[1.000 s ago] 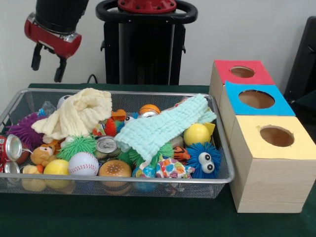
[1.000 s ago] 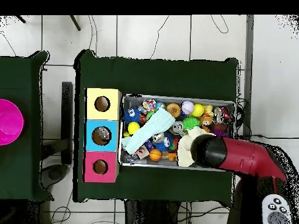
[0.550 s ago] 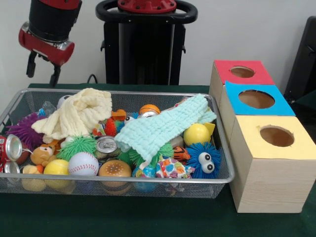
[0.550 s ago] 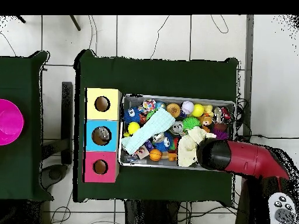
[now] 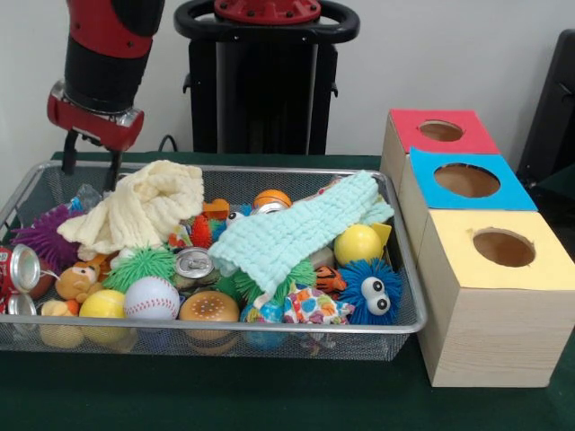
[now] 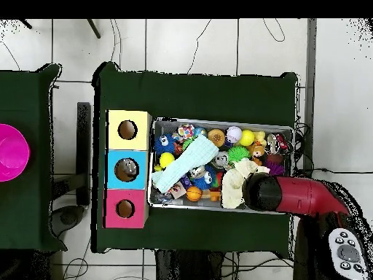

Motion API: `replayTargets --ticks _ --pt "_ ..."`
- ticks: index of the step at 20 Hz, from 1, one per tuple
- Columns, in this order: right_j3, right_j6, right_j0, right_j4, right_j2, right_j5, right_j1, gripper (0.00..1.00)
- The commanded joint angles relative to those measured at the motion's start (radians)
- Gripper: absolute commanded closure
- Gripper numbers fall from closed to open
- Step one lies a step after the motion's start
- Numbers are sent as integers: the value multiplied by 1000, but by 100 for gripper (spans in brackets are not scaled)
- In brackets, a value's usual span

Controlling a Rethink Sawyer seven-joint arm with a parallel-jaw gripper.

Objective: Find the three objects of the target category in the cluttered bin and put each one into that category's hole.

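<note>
The claw [image 5: 90, 160] hangs at the upper left of the front view, just above the far left corner of the wire bin [image 5: 269, 334]. Its two dark fingers [image 5: 69, 153] stand apart and hold nothing, so it is open. The tips are near the cream cloth [image 5: 139, 211], which lies in the left part of the bin, but do not touch it.

The bin stands on the green bench [image 5: 225, 395] and is full of small toys. A mint cloth [image 5: 296, 232] lies across the middle. Near the front wall I see a baseball [image 5: 151, 297], a yellow ball [image 5: 103, 305], a burger toy [image 5: 208, 308] and a blue fuzzy toy with eyes [image 5: 370, 290]. A crushed can [image 5: 193, 264] lies in the middle.

At the right of the frame stand three boxes in a row, each with a round hole on top: the red box [image 5: 438, 135], the blue box [image 5: 467, 182] and the yellow box [image 5: 499, 269].

In the overhead view the red arm [image 6: 291, 197] covers the lower right corner of the bin.
</note>
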Motion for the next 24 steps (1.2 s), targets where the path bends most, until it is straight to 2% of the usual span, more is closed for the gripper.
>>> replayTargets --ticks 1,7,12,16,19,24 --pt "21 -105 -40 -83 123 -77 103 0" --pt "-15 -92 -55 -114 122 -80 163 0" --pt "-48 -72 -42 -142 92 -56 181 0" --pt "-48 -76 -51 -149 82 -44 166 0" --pt "-22 -97 -68 -138 91 -34 125 0" --pt "9 -134 -110 -109 151 -37 72 0"
